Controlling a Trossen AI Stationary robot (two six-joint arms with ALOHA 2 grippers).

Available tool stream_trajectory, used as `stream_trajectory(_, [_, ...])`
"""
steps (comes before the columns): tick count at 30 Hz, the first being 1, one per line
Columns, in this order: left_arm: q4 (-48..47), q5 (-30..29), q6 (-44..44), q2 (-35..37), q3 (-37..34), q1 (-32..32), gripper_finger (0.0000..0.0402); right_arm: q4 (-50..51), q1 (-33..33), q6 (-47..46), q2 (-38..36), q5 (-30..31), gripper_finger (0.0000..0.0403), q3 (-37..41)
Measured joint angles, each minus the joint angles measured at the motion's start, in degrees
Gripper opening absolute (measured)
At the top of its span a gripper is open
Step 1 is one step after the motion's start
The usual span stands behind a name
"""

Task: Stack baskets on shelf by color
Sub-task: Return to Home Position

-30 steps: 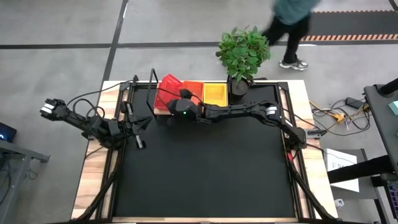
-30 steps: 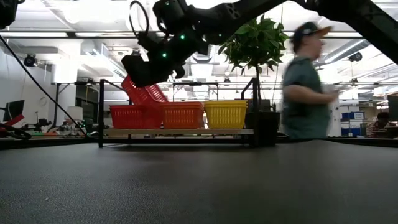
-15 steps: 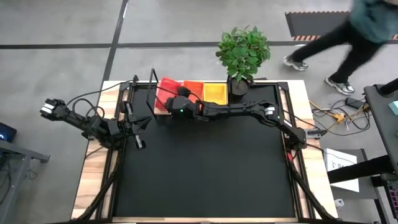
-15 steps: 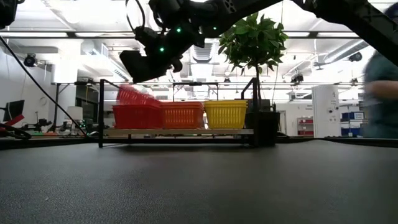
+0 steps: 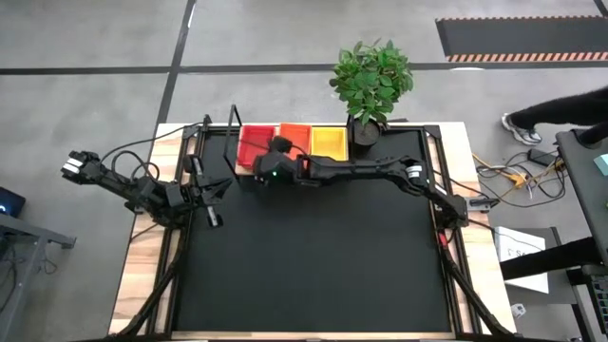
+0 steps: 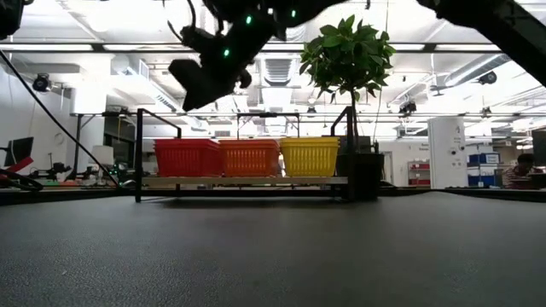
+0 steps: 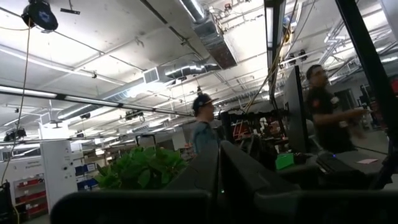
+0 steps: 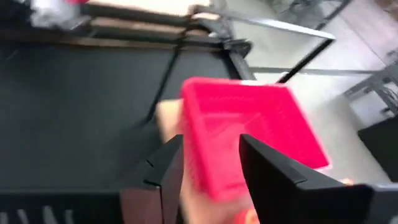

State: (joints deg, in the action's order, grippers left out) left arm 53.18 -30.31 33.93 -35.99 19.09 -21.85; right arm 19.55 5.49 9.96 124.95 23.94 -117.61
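The shelf (image 6: 256, 181) stands at the 12 o'clock edge of the black table (image 5: 313, 266), its black frame upright at the 9 o'clock end. Three level stacks of baskets sit on its board in a row, touching side by side: the red stack (image 6: 188, 157) toward 9 o'clock, the orange stack (image 6: 250, 157) in the middle, and the yellow stack (image 6: 310, 156) toward 3 o'clock (each stack one colour only). The right gripper (image 8: 210, 146) hangs in the air just at 6 o'clock of the red stack, above it and clear of it, fingers spread and holding nothing. The left gripper (image 5: 211, 201) waits near the table's 9 o'clock edge; I cannot tell its state. A potted plant (image 5: 372, 78) stands just at 3 o'clock of the yellow stack.
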Motion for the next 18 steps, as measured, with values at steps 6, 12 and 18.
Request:
stream_trajectory(6, [-1.2, 0.0, 0.0, 0.3, 0.0, 0.0, 0.0001, 13.6, -3.8, -1.6, -6.1, -5.4, 0.0103, 3.7])
stream_trajectory(12, [-17.3, 11.6, 2.6, 1.2, 0.0, 0.0, 0.0001, 7.3, -8.4, -2.0, -20.5, -7.8, 0.0054, 23.7])
stream_trajectory(18, [-51.6, 36.5, 5.2, 4.6, 2.8, 0.0, 0.0001, -16.2, -14.6, 1.9, -37.4, -15.2, 0.0030, 53.0])
